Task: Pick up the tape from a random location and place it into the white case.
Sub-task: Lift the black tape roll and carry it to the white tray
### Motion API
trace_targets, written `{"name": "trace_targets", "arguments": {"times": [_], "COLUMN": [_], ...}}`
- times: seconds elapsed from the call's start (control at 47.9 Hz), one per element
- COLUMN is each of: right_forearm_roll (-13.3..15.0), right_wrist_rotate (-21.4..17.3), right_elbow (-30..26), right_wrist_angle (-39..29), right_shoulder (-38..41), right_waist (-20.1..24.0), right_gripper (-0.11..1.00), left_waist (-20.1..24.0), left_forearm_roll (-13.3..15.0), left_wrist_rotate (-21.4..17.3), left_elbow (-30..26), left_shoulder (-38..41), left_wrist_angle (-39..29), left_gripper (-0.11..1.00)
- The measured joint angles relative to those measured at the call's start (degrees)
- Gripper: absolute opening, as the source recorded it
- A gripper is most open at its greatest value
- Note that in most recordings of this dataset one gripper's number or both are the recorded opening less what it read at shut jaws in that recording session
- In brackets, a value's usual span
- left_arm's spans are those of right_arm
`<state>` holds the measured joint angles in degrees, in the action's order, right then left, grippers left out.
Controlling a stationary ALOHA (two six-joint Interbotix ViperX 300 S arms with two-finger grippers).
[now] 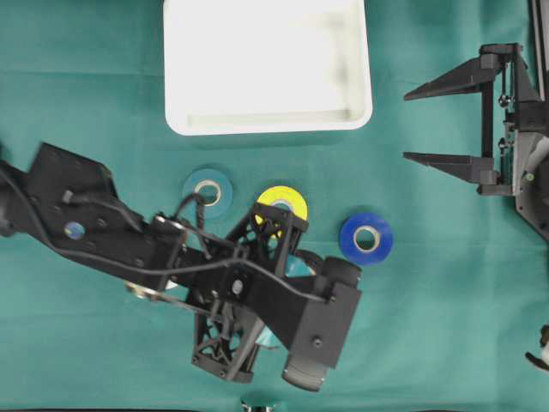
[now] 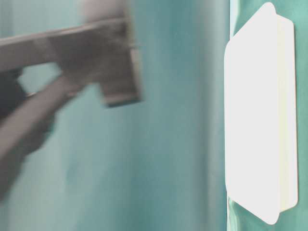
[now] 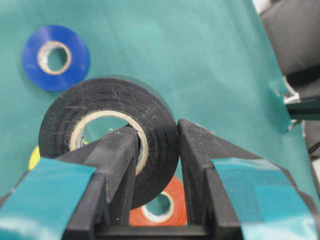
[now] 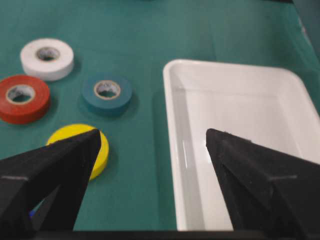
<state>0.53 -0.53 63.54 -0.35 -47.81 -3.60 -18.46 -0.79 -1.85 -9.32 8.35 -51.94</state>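
With the left pincer (image 3: 157,150) clenched on the black tape roll (image 3: 107,135), placement into the empty shallow white plastic case (image 1: 268,120) remains.

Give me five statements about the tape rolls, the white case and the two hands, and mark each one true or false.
1. The left hand is shut on the black tape roll, one finger through its core. True.
2. The white case already holds a tape roll. False: nothing shows inside it.
3. The right hand is open and holds nothing. True.
4. The blue tape roll lies inside the case. False: it lies flat on the green cloth, outside the case.
5. The yellow tape roll lies between the teal tape roll and the blue one in the overhead view. True.
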Motion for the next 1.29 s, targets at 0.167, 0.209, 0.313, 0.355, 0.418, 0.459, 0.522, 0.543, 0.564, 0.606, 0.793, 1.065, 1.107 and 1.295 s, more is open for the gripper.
{"name": "trace_targets", "arguments": {"times": [0.167,0.209,0.313,0.355,0.418,0.459,0.522,0.543,0.564,0.606,0.793,1.065,1.107,1.295], "right_forearm_roll": [0.0,0.0,0.0,0.0,0.0,0.0,0.0,0.0,0.0,0.0,0.0,0.0,0.0,0.0], "right_wrist_rotate": [-0.1,-0.1,0.0,-0.1,-0.1,0.0,-0.1,-0.1,-0.1,-0.1,-0.1,-0.1,-0.1,-0.1], "right_elbow": [0.0,0.0,0.0,0.0,0.0,0.0,0.0,0.0,0.0,0.0,0.0,0.0,0.0,0.0], "right_wrist_angle": [-0.3,-0.3,-0.3,-0.4,-0.4,-0.4,-0.5,-0.5,-0.5,-0.5,-0.6,-0.7,-0.7,-0.8], "right_shoulder": [-0.1,-0.1,-0.2,-0.1,-0.2,-0.3,-0.2,-0.2,-0.2,-0.2,-0.2,-0.2,-0.2,-0.3], "right_waist": [0.0,0.1,0.1,0.0,0.0,0.0,0.0,0.0,0.0,0.0,0.0,0.0,0.0,0.0], "right_gripper": [0.92,0.92,0.92,0.92,0.92,0.92,0.92,0.92,0.92,0.92,0.92,0.92,0.92,0.92], "left_waist": [0.2,0.2,0.2,0.3,0.4,0.4,0.4,0.4,0.4,0.4,0.5,0.5,0.5,0.8], "left_forearm_roll": [0.0,0.0,0.0,0.0,0.0,0.0,0.0,0.0,0.0,0.0,0.0,0.0,0.0,0.0], "left_wrist_rotate": [-0.1,-0.1,-0.1,-0.1,-0.1,-0.1,0.0,-0.1,-0.1,-0.1,-0.1,-0.1,-0.1,0.1], "left_elbow": [0.0,0.0,0.0,0.1,0.0,0.0,0.0,0.0,0.1,0.1,0.0,0.0,0.1,0.7], "left_shoulder": [-1.2,-1.3,-1.3,-1.2,-1.3,-1.3,-1.3,-1.3,-1.3,-1.3,-1.3,-1.3,-1.3,-1.6], "left_wrist_angle": [0.0,0.0,-0.2,-0.2,-0.2,0.0,-0.2,-0.2,-0.2,-0.2,-0.2,-0.2,-0.2,-0.2], "left_gripper": [0.2,0.2,0.2,0.2,0.2,0.2,0.2,0.2,0.2,0.2,0.2,0.2,0.2,0.2]}}
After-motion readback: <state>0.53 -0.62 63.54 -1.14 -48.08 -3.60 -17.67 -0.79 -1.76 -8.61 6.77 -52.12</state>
